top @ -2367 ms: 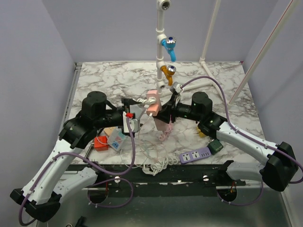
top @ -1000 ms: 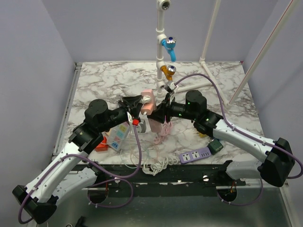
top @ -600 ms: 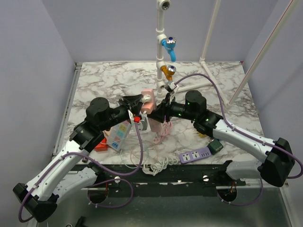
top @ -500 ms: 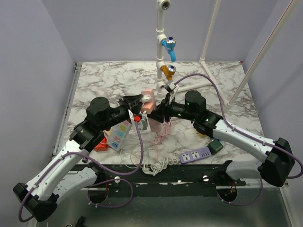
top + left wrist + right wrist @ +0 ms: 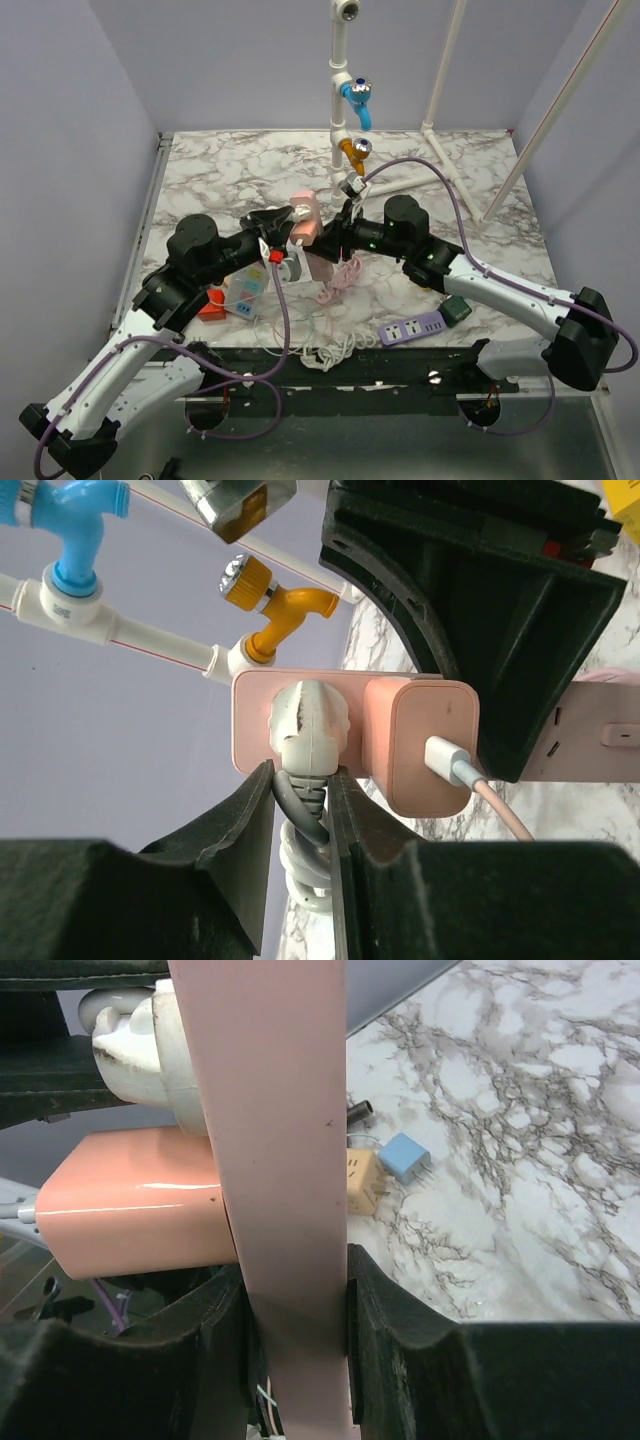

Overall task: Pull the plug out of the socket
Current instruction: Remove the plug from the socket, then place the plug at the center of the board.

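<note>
**Position.** The plug (image 5: 308,725), white with a grey ribbed neck, sits in the end socket of the pink strip (image 5: 248,730). A pink charger (image 5: 420,742) with its cable (image 5: 455,763) occupies the next socket. The assembly is held clear above the bench (image 5: 220,170), near its middle, between the two arms.

**Pincer state.** The left pincer (image 5: 300,790) is closed on the plug's neck, directly below the head. The right pincer (image 5: 297,1300) is clamped on the strip, one finger on the socket face and one on the back, below the charger.

**Governing relation.** The strip's long axis runs crosswise through the right pincer. The plug projects sideways from the socket face, toward the left arm, which is the nearer arm. The pin axis is judged square to that face. The neck runs along the face into the left pincer, so the grip lies off the pin axis. The pull is judged to need a line straight away from the face while the right pincer braces the strip. A skewed pull may tilt the plug in the socket.

**Markings.** No brand, label or writing is legible on plug, strip or charger.
</note>
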